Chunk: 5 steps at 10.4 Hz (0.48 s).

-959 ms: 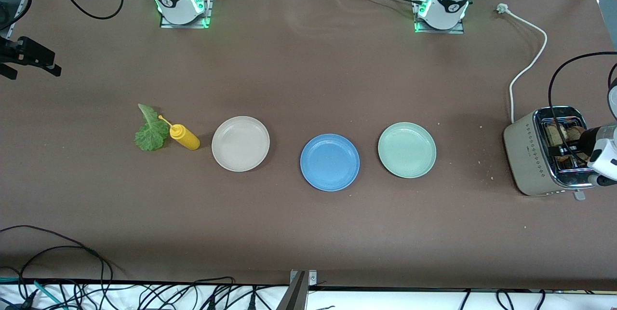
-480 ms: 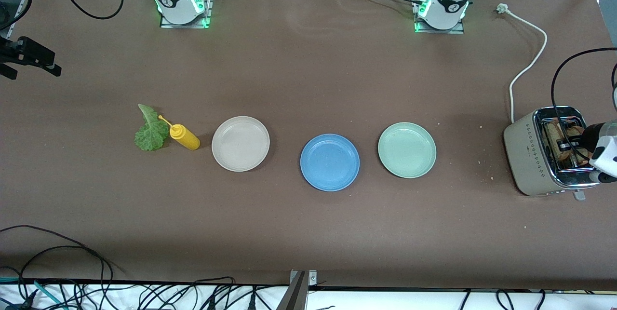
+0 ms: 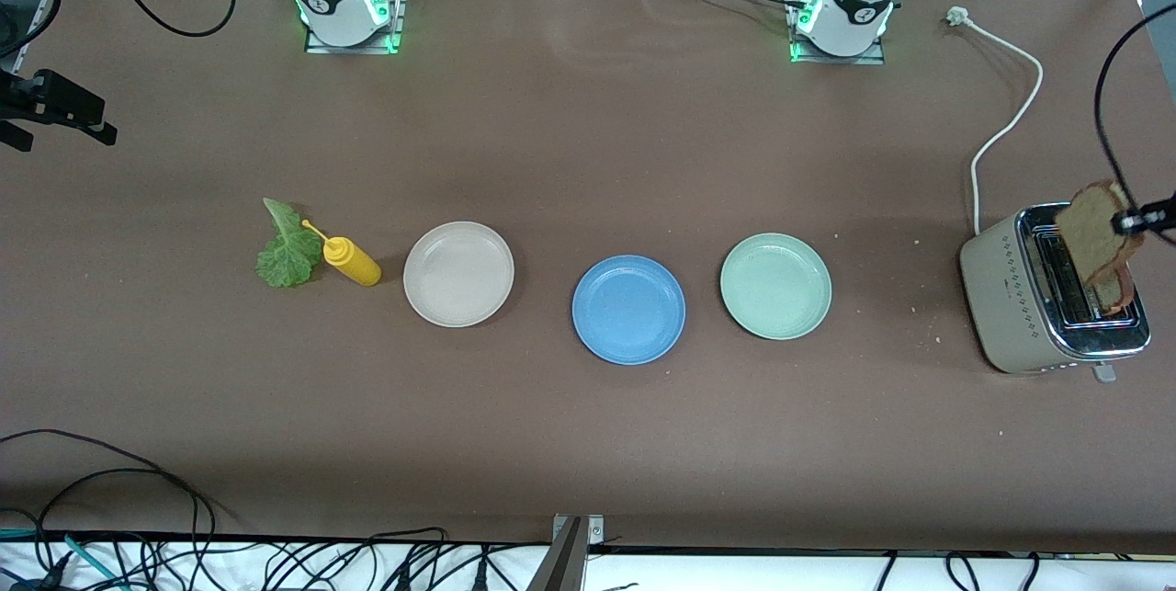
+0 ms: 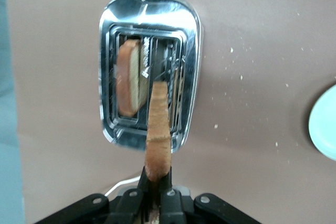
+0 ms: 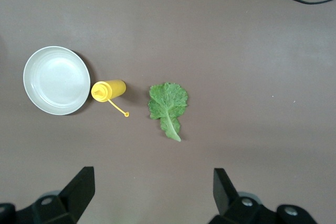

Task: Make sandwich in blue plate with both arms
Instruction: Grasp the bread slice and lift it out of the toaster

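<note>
On the brown bench (image 3: 588,141) we start at the right arm's end, where a lettuce leaf (image 3: 287,248) lies flat with a yellow squeeze bottle (image 3: 350,261) on its side just beside it, the nozzle touching or overlapping the leaf's edge; next comes a beige plate (image 3: 458,274), then the blue plate (image 3: 628,309), a little nearer the front camera than its neighbours and with nothing on it, then a pale green plate (image 3: 775,286); toward the left arm's end stands a cream and chrome toaster (image 3: 1029,297) with its white cord (image 3: 1009,122) running up the bench to a loose plug; in the left wrist view we see one bread slice (image 4: 130,78) resting in a toaster slot; the left claw (image 4: 155,192) is clenched on the edge of a second bread slice (image 3: 1093,232), which hangs edge-on over the toaster, clear of its slots; the right claw (image 5: 152,190) waits released, fingers wide apart, over the bench above the lettuce leaf and the bottle, holding nothing; we see its fingers at the left edge of the front view.
</note>
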### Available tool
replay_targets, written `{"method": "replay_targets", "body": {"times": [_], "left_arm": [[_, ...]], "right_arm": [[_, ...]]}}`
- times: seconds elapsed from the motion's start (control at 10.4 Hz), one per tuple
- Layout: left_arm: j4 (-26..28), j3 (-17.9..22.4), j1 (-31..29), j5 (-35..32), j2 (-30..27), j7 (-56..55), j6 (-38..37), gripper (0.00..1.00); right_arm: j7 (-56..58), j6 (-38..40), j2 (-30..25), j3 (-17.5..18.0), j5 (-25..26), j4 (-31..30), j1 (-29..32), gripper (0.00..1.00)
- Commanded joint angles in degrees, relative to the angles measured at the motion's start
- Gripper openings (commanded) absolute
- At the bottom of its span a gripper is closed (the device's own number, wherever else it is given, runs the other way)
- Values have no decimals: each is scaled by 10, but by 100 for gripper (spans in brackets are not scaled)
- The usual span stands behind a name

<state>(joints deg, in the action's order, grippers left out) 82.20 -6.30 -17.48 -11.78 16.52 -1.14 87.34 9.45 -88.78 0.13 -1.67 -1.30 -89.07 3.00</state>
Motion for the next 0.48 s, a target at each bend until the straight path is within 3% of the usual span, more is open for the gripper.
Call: {"method": "replay_targets", "body": {"times": [0.0,0.1,0.38], "left_arm": [[-44,-4,0,18,-44,26,-79,0],[-73,-14,0,25,-43,26,-102,0],[-81,-21,0,87,-42,27,-105,0]], "right_arm": [[2,10,-2,2,-1,8,3,100],[2,10,-2,2,-1,8,3,100],[2,10,-2,3,-1,8,3,100]]}}
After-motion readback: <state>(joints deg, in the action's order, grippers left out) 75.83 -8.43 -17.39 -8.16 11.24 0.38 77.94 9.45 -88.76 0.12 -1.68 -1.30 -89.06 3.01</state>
